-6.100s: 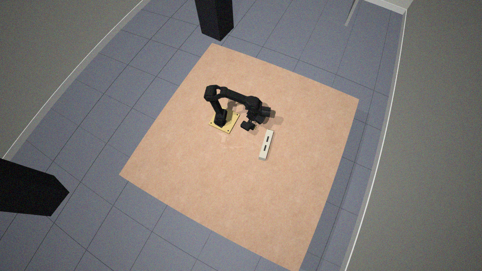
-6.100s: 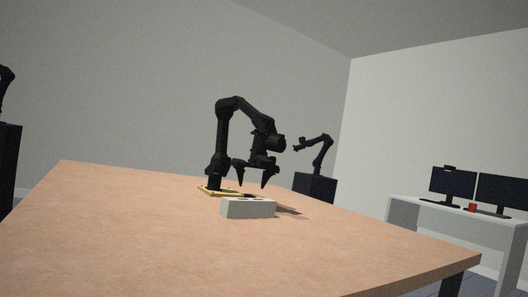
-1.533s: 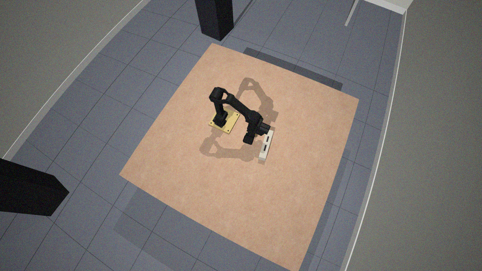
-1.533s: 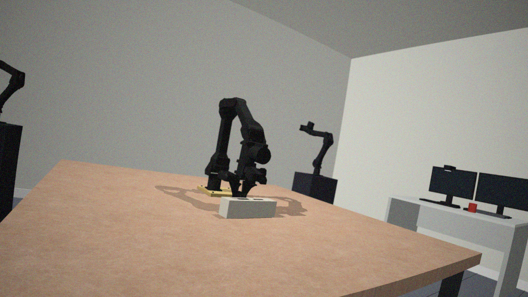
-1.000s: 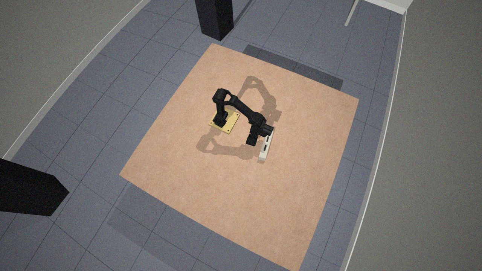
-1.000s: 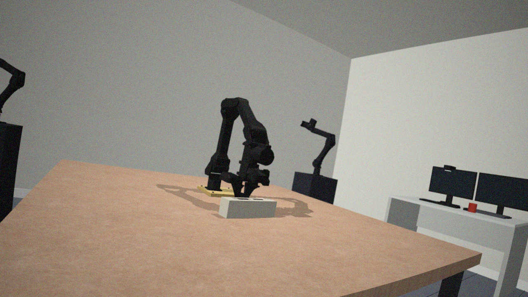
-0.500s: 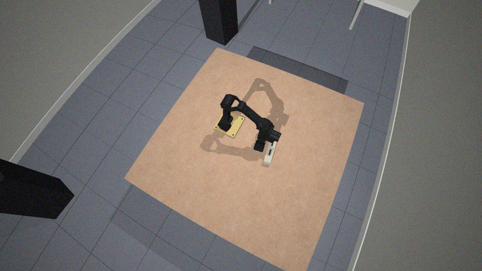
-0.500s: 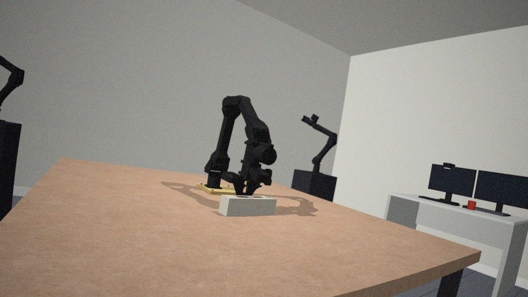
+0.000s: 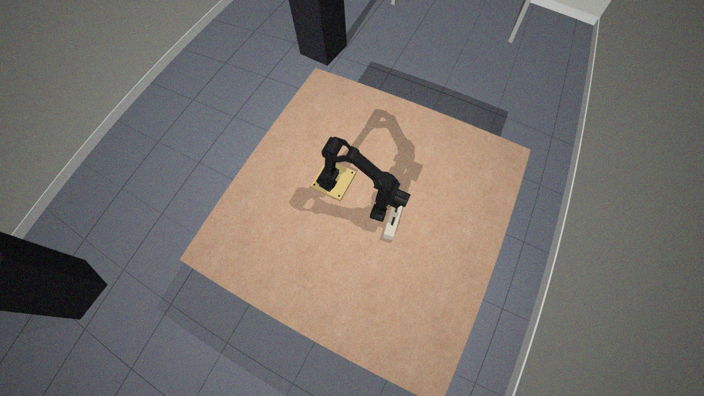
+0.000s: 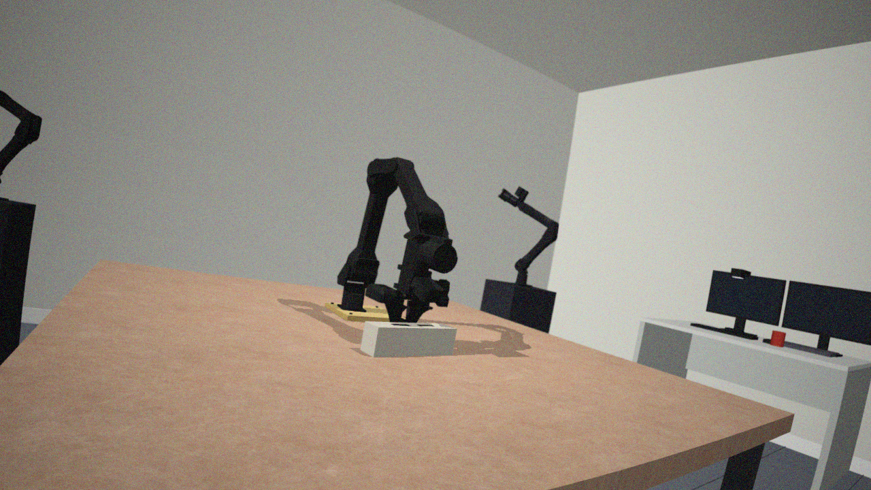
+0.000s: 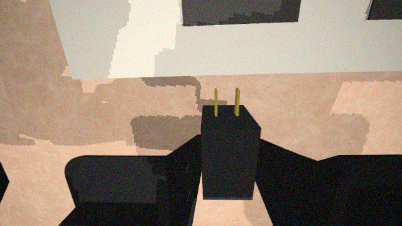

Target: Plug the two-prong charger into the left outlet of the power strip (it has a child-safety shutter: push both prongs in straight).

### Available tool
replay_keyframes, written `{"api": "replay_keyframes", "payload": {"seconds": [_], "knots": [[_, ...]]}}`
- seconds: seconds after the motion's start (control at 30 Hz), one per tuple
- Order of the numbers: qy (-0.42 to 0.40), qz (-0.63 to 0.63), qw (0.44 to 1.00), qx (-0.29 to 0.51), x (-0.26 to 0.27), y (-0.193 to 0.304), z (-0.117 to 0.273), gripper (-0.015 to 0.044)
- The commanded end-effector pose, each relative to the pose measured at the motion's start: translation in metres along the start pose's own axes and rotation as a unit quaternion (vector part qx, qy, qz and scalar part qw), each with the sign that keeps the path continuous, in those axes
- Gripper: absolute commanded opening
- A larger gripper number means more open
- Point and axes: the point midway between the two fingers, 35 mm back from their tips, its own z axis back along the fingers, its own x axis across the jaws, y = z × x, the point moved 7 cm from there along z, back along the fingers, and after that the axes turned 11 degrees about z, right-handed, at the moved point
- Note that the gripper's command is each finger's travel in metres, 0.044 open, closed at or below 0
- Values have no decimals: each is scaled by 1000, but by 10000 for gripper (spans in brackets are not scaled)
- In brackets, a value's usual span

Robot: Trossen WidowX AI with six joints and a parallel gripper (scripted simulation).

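Note:
My gripper (image 10: 405, 318) (image 11: 223, 140) is shut on the black charger (image 11: 229, 163). Its two brass prongs (image 11: 215, 102) (image 11: 237, 102) point away from the fingers, side by side. In the wrist view the prong tips show against the table, just short of the strip's near long edge. The white power strip (image 9: 389, 231) (image 10: 409, 341) (image 11: 267, 53) lies on the table. Its left outlet (image 11: 233, 12) is cut off by the top of the wrist view, a little right of the prongs; the other outlet (image 11: 386, 10) is farther right. The charger cannot be made out in the top and exterior views.
The arm stands on a yellow base plate (image 9: 346, 184) (image 10: 350, 314) on the wooden table (image 9: 295, 275) (image 10: 273, 414), on the far side of the strip in the exterior view. Beyond the table stand other arms on dark pedestals and a desk (image 10: 761, 371) with monitors.

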Motion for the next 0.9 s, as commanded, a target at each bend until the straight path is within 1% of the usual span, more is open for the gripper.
{"api": "replay_keyframes", "payload": {"seconds": [0.0,0.87], "knots": [[1,2,1000,1,-1,-1,-1,0],[2,2,1000,1,-2,-5,-1,0]]}}
